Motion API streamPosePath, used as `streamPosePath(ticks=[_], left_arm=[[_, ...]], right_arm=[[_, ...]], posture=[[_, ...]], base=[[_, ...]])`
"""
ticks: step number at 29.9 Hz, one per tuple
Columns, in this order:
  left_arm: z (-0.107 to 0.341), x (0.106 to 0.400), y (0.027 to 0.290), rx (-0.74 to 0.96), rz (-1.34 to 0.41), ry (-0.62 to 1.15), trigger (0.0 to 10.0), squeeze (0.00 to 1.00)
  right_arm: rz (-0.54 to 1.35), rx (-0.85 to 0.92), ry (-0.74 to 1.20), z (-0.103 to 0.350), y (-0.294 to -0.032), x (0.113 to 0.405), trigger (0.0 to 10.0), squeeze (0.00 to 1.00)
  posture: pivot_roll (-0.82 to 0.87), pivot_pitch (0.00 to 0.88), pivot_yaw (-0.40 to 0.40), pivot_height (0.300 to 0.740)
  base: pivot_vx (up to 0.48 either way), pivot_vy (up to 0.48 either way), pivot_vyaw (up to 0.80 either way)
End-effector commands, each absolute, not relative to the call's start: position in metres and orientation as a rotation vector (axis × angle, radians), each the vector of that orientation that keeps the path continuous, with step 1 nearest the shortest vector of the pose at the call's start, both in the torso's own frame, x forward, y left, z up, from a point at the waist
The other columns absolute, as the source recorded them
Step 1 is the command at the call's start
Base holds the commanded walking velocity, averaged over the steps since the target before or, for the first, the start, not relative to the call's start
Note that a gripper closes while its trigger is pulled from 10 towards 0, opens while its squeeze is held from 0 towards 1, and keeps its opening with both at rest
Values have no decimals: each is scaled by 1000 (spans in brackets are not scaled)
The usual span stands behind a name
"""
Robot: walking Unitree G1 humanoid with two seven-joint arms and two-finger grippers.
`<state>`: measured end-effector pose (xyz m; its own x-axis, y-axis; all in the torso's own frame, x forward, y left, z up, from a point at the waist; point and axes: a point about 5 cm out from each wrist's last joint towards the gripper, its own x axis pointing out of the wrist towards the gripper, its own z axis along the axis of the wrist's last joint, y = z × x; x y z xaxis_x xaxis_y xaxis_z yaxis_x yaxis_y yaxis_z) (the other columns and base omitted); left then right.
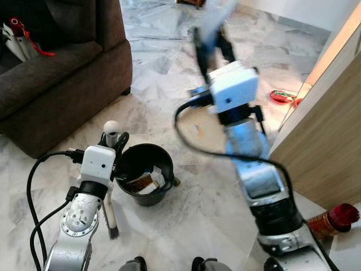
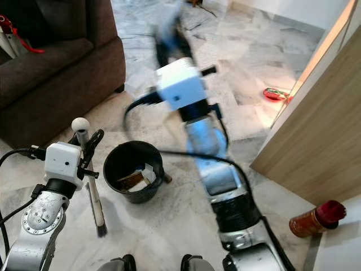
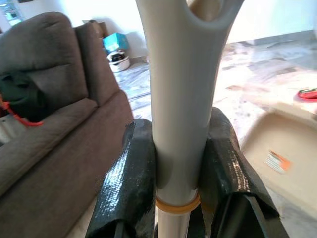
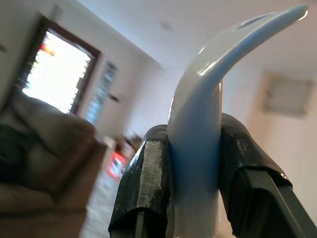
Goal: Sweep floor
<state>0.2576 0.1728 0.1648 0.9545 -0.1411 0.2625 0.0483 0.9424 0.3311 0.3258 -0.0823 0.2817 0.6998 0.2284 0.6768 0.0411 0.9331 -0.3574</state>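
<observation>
two hands grip tools: the left hand [image 3: 181,183] pinches a long broom [image 2: 93,186] by its handle, upright just left of the black bucket [image 1: 144,172] on the marble floor [image 1: 169,84]; the raised, blurred right hand [image 4: 193,183] clamps a pale curved handle [image 4: 208,99].

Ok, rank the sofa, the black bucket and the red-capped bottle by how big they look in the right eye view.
1. Sofa, largest by far, though cut off by the frame.
2. Black bucket.
3. Red-capped bottle, smallest.
All three stand on the floor at roughly similar range, so this order likely holds in reality.
</observation>
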Motion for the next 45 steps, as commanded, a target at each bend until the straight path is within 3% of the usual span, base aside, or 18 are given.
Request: streamPosePath(ticks=[1, 7, 11, 22, 32, 45], left_arm=[[168, 256, 171, 340, -111, -315, 10000, 0], [166, 255, 170, 335, -125, -305, 10000, 0], [165, 254, 170, 331, -126, -298, 10000, 0], [156, 253, 180, 304, -80, -272, 10000, 0], [139, 248, 188, 264, -33, -220, 10000, 0], [131, 246, 184, 216, -31, -206, 10000, 0]], right_arm=[[78, -372, -837, 291, -83, 325, 10000, 0], [-7, -427, -698, 264, -106, 342, 10000, 0], [-94, -354, -532, 237, -133, 354, 10000, 0], [-94, -165, -288, 190, -163, 363, 10000, 0], [-15, 36, -251, 168, -171, 352, 10000, 0], [30, 38, -269, 158, -169, 339, 10000, 0]], posture=[[25, 206, -43, 740], [24, 208, -43, 740], [24, 204, -47, 740], [16, 152, -51, 740], [-6, 91, -45, 740], [-13, 69, -38, 740]], base=[[0, 0, 0], [0, 0, 0], [0, 0, 0], [0, 0, 0], [0, 0, 0], [0, 0, 0]])
